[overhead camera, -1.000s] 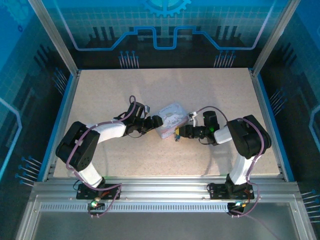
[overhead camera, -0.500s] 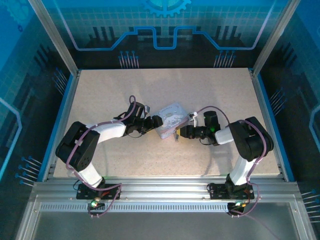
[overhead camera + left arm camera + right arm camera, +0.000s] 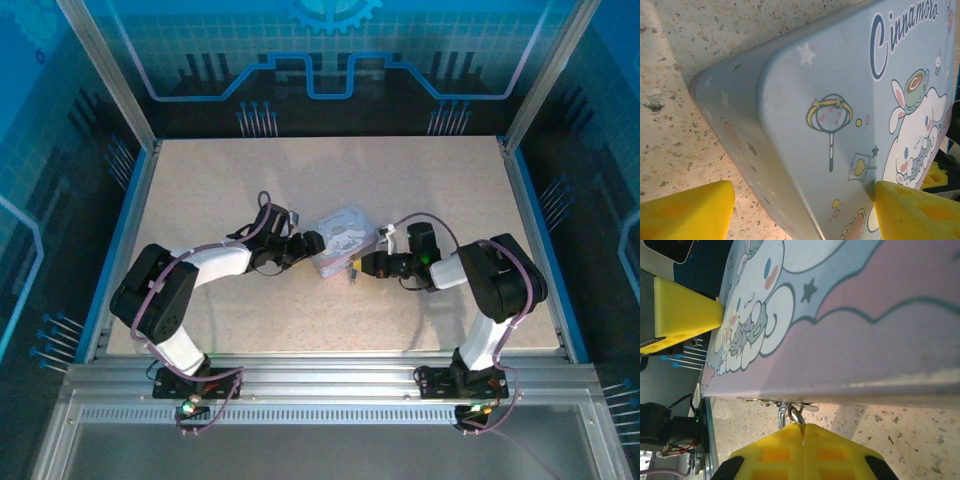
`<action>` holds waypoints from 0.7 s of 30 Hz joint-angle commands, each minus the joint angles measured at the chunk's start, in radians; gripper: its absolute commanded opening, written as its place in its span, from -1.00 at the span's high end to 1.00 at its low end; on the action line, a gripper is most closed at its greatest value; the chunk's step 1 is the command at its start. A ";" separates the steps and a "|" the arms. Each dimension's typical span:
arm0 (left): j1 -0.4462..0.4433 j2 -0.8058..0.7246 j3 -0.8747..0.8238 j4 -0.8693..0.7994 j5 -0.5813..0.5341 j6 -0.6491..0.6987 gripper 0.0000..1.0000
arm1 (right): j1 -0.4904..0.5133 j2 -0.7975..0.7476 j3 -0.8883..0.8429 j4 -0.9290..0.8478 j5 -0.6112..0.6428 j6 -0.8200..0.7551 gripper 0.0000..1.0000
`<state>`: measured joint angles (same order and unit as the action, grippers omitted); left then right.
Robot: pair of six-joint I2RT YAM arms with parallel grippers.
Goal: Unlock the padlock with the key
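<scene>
Clamping padlock (image 3: pixel 792 415) at tin's (image 3: pixel 865 340) edge, right gripper (image 3: pixel 802 432), left gripper (image 3: pixel 802 210) astride

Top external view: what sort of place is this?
Probably a lab robot workcell: an aluminium-profile frame with blue printed panels encloses a speckled tabletop, with a left arm and right arm bolted to the rail at its near edge.

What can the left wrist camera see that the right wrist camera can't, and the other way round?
Left wrist: the Cinnamoro lettering and a wand drawing. Right wrist: the padlock's silver shackle at the tin's edge. Both: the tin and both pincers.
</scene>
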<state>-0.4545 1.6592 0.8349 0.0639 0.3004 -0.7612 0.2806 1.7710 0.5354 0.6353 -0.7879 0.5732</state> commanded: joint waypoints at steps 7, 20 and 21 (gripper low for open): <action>-0.004 -0.005 -0.051 -0.121 -0.048 -0.008 -0.48 | -0.003 -0.044 -0.065 0.138 0.086 0.138 1.00; -0.004 -0.012 -0.058 -0.109 -0.043 -0.012 -0.49 | 0.003 -0.115 -0.137 0.245 0.204 0.358 1.00; -0.004 -0.012 -0.058 -0.109 -0.043 -0.010 -0.49 | 0.005 -0.116 -0.138 0.242 0.211 0.369 1.00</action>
<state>-0.4557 1.6424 0.8150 0.0620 0.2962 -0.7692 0.2817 1.6840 0.4084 0.8131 -0.6228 0.8753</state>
